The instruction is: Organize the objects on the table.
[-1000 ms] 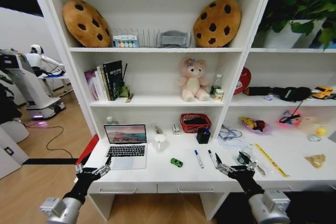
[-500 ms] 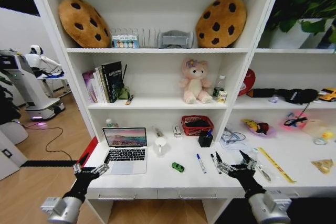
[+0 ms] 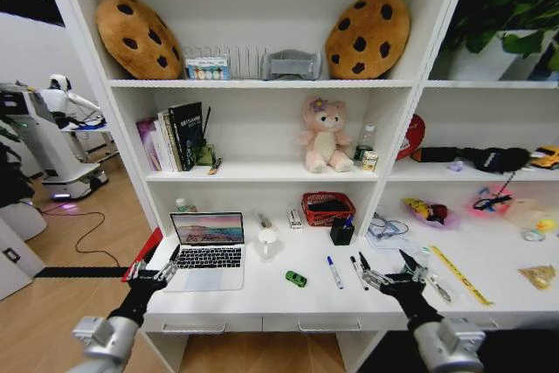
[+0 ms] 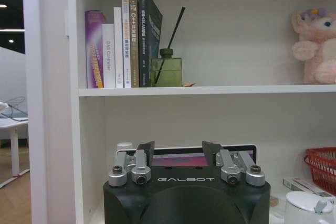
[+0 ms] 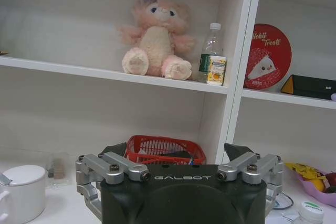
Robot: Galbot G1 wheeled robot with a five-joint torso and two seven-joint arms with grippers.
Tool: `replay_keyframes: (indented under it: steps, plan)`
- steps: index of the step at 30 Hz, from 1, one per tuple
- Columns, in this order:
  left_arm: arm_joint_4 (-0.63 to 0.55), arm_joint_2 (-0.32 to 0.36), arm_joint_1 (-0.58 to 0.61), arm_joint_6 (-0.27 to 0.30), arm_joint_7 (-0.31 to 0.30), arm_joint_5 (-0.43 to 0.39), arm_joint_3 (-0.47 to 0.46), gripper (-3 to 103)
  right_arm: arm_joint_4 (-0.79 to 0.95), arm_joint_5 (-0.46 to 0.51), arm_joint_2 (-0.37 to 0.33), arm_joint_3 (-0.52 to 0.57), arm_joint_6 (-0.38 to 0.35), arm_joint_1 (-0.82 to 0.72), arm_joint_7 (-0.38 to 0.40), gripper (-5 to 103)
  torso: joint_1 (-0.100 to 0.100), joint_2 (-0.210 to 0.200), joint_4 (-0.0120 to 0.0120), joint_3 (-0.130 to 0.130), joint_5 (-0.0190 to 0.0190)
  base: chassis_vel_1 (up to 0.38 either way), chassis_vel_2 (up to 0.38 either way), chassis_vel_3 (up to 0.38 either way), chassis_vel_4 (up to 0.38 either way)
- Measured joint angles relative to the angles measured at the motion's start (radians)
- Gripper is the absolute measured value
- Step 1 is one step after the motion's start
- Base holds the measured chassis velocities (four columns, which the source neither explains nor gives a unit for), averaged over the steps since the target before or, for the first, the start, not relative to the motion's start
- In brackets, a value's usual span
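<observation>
While the silver laptop (image 3: 209, 249) sits open at the white desk's (image 3: 288, 296) left end, the closing left gripper (image 3: 154, 272) hovers beside it; the right gripper (image 3: 389, 274), jaws spread, hangs over the 2 pens (image 3: 344, 271).

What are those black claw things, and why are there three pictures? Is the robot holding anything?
Those claws are the robot's two hands, called grippers. The big picture comes from a camera on its head, looking down at the white desk. The left gripper hovers by the silver laptop; the right gripper hovers near two pens. The other two pictures come from cameras on each wrist, peeking over the left gripper and the right gripper toward the shelves. The left one is closing, the right one is open, and both hold nothing. A tiny green toy car, a white mug and a yellow ruler lie on the desk too.
</observation>
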Motion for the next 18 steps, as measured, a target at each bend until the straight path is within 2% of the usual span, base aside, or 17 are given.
replay_keyframes:
  steps: [2, 3, 4, 5, 8, 9, 10, 11, 13, 18]
  plan:
    - [0.013, 0.038, -0.015, 0.016, 0.002, -0.034, 0.0, 43, -0.001, 0.002, -0.016, 0.0, -0.004, 0.006, 0.0, 100, 0.0, 0.0, 0.0005, 0.0, 0.0001, 0.0, 0.0, 0.0, 0.0]
    - [0.013, 0.038, -0.015, 0.016, 0.002, -0.034, 0.0, 43, -0.001, 0.002, -0.016, 0.0, -0.004, 0.006, 0.0, 100, 0.0, 0.0, 0.0005, 0.0, 0.0001, 0.0, 0.0, 0.0, 0.0]
    - [0.018, 0.058, -0.023, 0.025, 0.002, -0.054, 0.003, 38, -0.002, 0.004, -0.025, 0.002, -0.008, 0.006, 0.0, 100, 0.0, 0.0, 0.0005, 0.0, 0.0, 0.0, 0.0, 0.0, 0.0]
    - [0.024, 0.08, -0.031, 0.034, 0.001, -0.076, 0.008, 38, -0.006, 0.007, -0.034, 0.003, -0.012, 0.007, 0.0, 100, 0.0, 0.0, 0.0004, 0.0, 0.0, 0.0, 0.0, 0.0, 0.0]
    - [0.056, 0.161, -0.076, 0.067, -0.009, -0.145, 0.029, 22, -0.022, 0.012, -0.073, 0.002, -0.022, 0.011, 0.001, 100, 0.0, 0.0, 0.0002, 0.0, 0.0002, 0.0, 0.0, 0.0, 0.0]
    - [0.056, 0.161, -0.076, 0.067, -0.009, -0.145, 0.029, 22, -0.022, 0.012, -0.073, 0.002, -0.022, 0.011, 0.001, 100, 0.0, 0.0, 0.0002, 0.0, 0.0002, 0.0, 0.0, 0.0, 0.0]
    - [0.068, 0.183, -0.096, 0.076, -0.017, -0.159, 0.04, 16, -0.026, 0.012, -0.082, -0.002, -0.024, 0.012, 0.001, 100, 0.0, 0.0, 0.0004, 0.0, 0.0001, 0.0, 0.0, 0.0, 0.0]
    - [0.079, 0.199, -0.115, 0.083, -0.023, -0.168, 0.049, 16, -0.029, 0.012, -0.088, -0.005, -0.026, 0.013, 0.001, 100, 0.0, 0.0, 0.0004, 0.0, 0.0001, 0.0, 0.0, 0.0, 0.0]
    - [0.119, 0.235, -0.179, 0.097, -0.042, -0.185, 0.08, 6, -0.038, 0.013, -0.102, -0.015, -0.031, 0.017, 0.001, 100, 0.0, 0.0, 0.0002, 0.0, 0.0002, 0.0, 0.0, 0.0, 0.0]
    - [0.195, 0.265, -0.295, 0.117, -0.068, -0.205, 0.143, 0, -0.068, 0.02, -0.128, -0.018, -0.032, 0.032, -0.001, 100, 0.0, 0.0, 0.0001, 0.0, 0.0001, 0.0, 0.0, 0.0, 0.0]
